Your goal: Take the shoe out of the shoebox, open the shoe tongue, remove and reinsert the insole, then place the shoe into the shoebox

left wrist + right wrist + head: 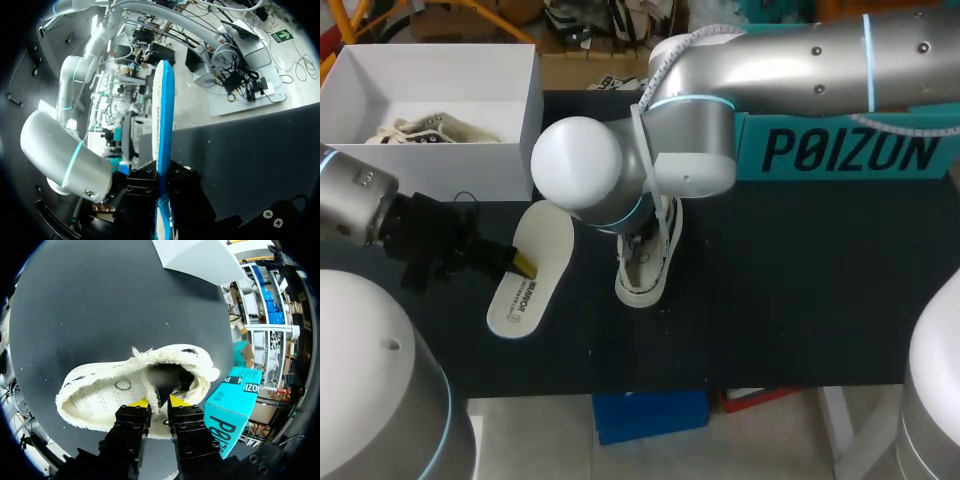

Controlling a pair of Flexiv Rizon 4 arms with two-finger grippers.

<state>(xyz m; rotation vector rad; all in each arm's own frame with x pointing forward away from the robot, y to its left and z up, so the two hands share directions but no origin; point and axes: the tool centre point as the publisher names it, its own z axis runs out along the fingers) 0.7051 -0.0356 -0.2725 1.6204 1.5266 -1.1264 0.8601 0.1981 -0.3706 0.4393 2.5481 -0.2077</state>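
Note:
A cream shoe [642, 282] lies on the black table [800, 290], heel toward the front edge. My right arm comes in from the upper right and covers most of the shoe. In the right wrist view my right gripper [159, 402] is shut on the side wall of the shoe [100, 395] at its opening. The white insole [535, 255] is out of the shoe, to its left, with my left gripper [523, 263] shut on one edge. In the left wrist view the insole [163, 120] stands edge-on between the fingers of the left gripper [161, 176], blue underside showing.
The white shoebox [470, 170] stands open at the back left with another cream shoe [420, 130] inside. A teal box [840, 150] stands at the back right, close behind the right arm.

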